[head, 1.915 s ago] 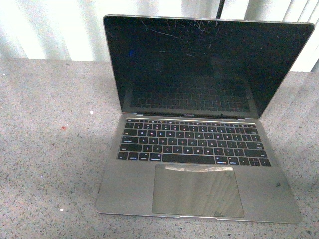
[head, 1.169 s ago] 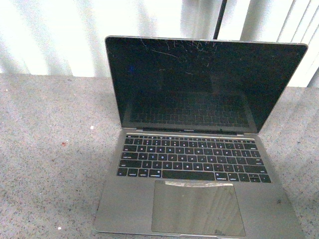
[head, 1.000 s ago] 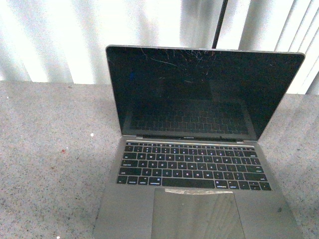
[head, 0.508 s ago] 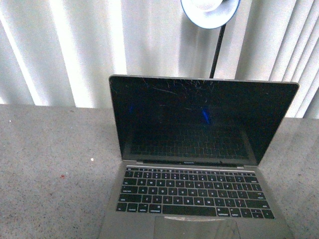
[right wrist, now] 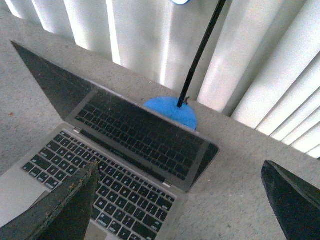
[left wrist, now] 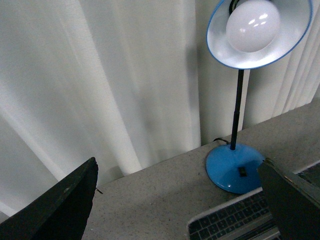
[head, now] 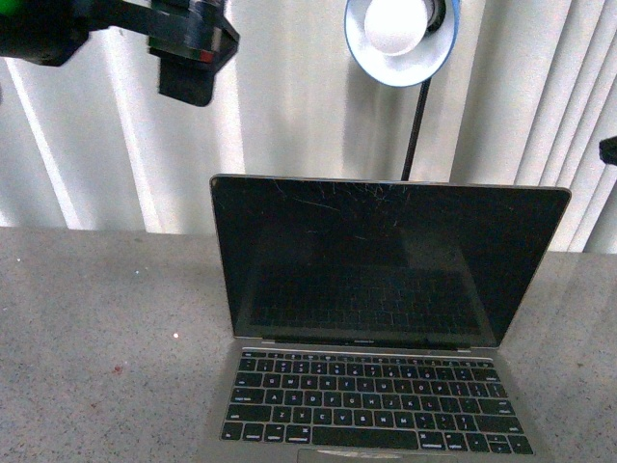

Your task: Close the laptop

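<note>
While the lid stands up: nothing of the closing is done; by my judgement the whole fold-down is left.
Laptop (head: 386, 328): on the grey table (head: 96, 318), straight ahead of the robot, base flat; its front edge is cut off by the lower border of the front view.
Keyboard (head: 371, 403): in front of the screen, bare, with nothing resting on it.
Screen (head: 386, 256): black, scratched near its top edge, leaning a little back past upright; no gripper touches it.
Right gripper (right wrist: 180, 165): fingers spread wide with nothing between them. It hangs above the laptop's right side, looking down on the keys and screen, well clear of both.
Left gripper (left wrist: 179, 162): fingers wide as well, and empty. Its camera looks past a corner of the laptop toward the lamp.
Left arm (head: 188, 58): dark, held high at the upper left of the front view, above the lid's top edge and well apart from it.
Lamp (head: 400, 39): blue, with its shade above the lid and its base just behind the laptop.
Curtain (head: 289, 116): white folds at the far back.
Next move, as I judge it: a gripper has to reach the lid's top edge from behind and push it forward and down. The lamp stem close behind the lid leaves little room.
</note>
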You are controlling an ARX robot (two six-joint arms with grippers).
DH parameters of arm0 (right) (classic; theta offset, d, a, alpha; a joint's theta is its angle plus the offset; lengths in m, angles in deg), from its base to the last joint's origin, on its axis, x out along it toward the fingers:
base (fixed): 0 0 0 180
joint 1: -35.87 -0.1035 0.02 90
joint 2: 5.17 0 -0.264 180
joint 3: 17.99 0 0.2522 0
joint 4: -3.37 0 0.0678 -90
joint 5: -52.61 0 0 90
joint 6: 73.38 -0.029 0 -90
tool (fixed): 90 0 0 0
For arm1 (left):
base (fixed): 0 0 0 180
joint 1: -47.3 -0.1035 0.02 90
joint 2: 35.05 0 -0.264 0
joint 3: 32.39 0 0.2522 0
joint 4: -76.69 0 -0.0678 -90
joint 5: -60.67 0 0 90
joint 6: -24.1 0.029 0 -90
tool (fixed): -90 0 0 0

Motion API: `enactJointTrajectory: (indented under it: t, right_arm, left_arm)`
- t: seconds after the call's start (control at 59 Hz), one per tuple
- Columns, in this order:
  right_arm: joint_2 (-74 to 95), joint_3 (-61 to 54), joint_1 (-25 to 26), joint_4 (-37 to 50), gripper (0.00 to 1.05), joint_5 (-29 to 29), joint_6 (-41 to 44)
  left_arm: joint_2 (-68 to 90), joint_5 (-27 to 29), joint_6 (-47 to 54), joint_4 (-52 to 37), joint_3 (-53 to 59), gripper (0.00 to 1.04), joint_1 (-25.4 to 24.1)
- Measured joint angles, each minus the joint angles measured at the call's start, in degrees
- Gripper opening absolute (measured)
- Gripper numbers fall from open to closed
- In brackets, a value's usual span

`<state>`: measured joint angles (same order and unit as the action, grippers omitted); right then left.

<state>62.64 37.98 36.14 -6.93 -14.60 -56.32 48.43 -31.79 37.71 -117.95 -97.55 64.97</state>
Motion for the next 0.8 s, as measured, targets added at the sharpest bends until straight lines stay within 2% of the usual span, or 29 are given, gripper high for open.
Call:
enactJointTrajectory:
  t: [0.22, 0.271, 0.492, 0.746, 0.797]
  right_arm:
    - [6.6, 4.7, 0.9, -0.6, 0.97, 0.5, 8.4]
    - [7.2, 4.9, 0.9, -0.6, 0.91, 1.7, 10.4]
    - [11.7, 8.9, 1.8, -1.9, 0.5, 4.8, 18.9]
    - [17.0, 16.5, 2.2, -12.4, 0.04, 6.8, 30.2]
    - [18.0, 17.8, 2.1, -13.6, 0.03, 6.4, 32.6]
  left_arm:
    - [9.9, 3.6, 3.9, 4.0, -9.9, 0.98, 1.1]
    - [11.8, 4.1, 3.9, 5.5, -11.9, 0.97, 1.1]
    - [15.9, 2.7, 6.7, 10.2, -16.9, 0.56, 1.1]
    - [17.0, 1.0, 10.7, 16.1, -21.6, 0.1, 2.7]
    - [17.4, 0.9, 11.4, 17.1, -21.8, 0.04, 2.8]
